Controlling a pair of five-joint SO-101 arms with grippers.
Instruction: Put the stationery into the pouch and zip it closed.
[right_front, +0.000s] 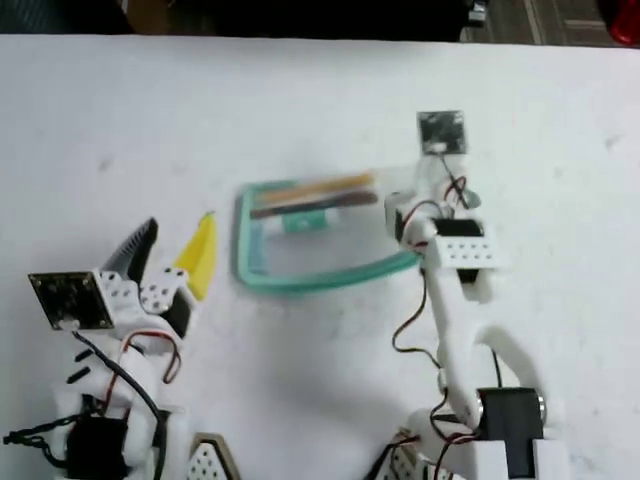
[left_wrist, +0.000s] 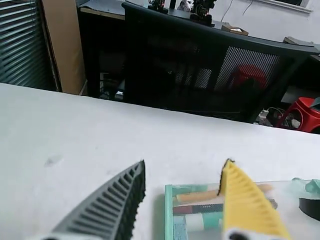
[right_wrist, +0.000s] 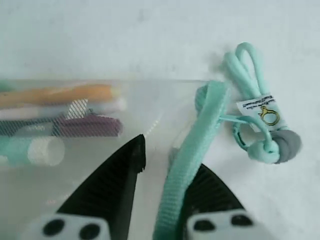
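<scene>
High view shows the pouch (right_front: 300, 283) mid-table with the stationery (right_front: 310, 195) already inside, so zipping looks to be the step in hand. The right gripper (right_wrist: 167, 160), jaws apart, straddles the teal edge near the pull cord (right_wrist: 250, 100). The left gripper (right_front: 180, 225), jaws spread, hangs by the other end. Next, it probably needs to pin the pouch.

Robot rig set up in an office-style lab room.
Beyond the left arm's jaws, the white tabletop (left_wrist: 100, 135) ends at a black mesh-panelled piece of furniture (left_wrist: 210, 70). Farther past the jaws are a second desk (left_wrist: 100, 7) carrying small electronic gear (left_wrist: 202, 7), an upright cardboard sheet (left_wrist: 62, 45) and a slatted blind (left_wrist: 17, 40). Off to the yellow jaw's side, a red plastic stool (left_wrist: 302, 112) and loose cables (left_wrist: 272, 111) sit on the floor. The arms carry bare red and black wiring (right_front: 410, 320).
</scene>
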